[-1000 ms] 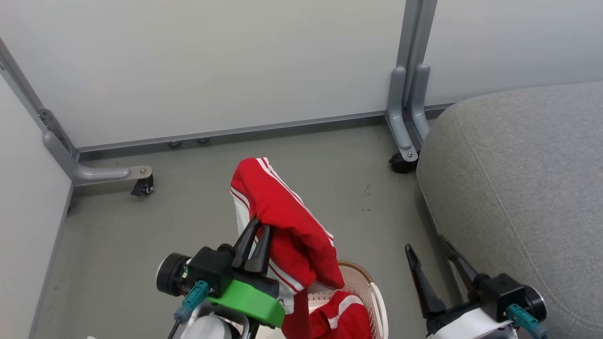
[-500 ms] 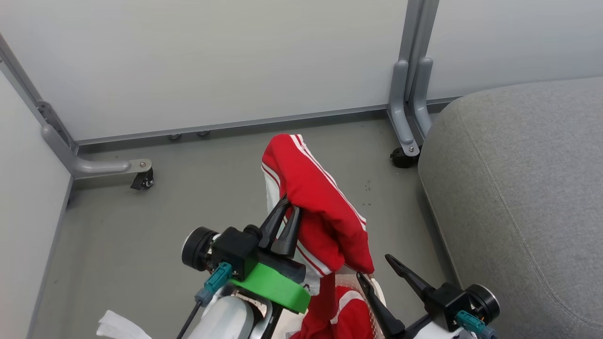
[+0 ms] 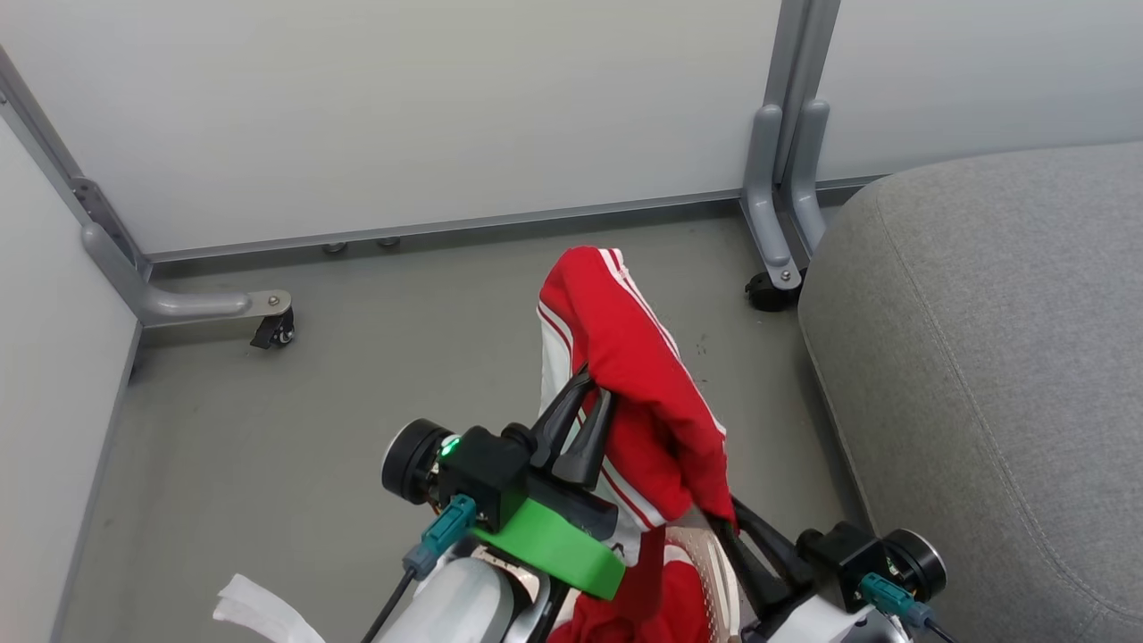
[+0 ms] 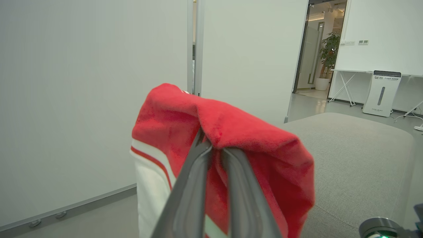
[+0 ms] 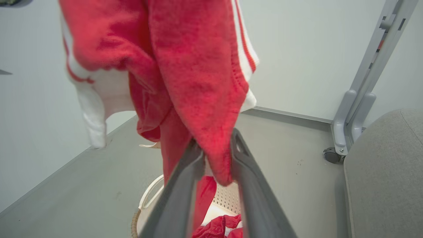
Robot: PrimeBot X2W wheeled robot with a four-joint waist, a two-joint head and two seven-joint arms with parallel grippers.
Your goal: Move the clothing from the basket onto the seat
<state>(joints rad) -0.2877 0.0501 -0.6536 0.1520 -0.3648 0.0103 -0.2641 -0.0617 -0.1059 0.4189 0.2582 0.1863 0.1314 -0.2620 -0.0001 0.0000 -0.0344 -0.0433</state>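
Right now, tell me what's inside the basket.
More red clothing lies in the basket, against its perforated wall. The lifted garment held by the left gripper hangs across the rest, so the bottom is hidden.

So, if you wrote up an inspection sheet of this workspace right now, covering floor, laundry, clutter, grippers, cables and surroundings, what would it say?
Surface: grey floor, a few faint specks.
Job's things: lifted garment, red and white, hangs above the basket; second garment lies inside it; grey seat on the right, nothing on its visible part.
Clutter: white crumpled piece at the head view's lower left, not identifiable.
Grippers: left gripper shut on the lifted garment; right gripper has a finger on either side of its hanging corner, grip unclear.
Cables: dark cable from a teal plug at the left wrist.
Surroundings: pale partition panels on castor feet; potted plant beyond.
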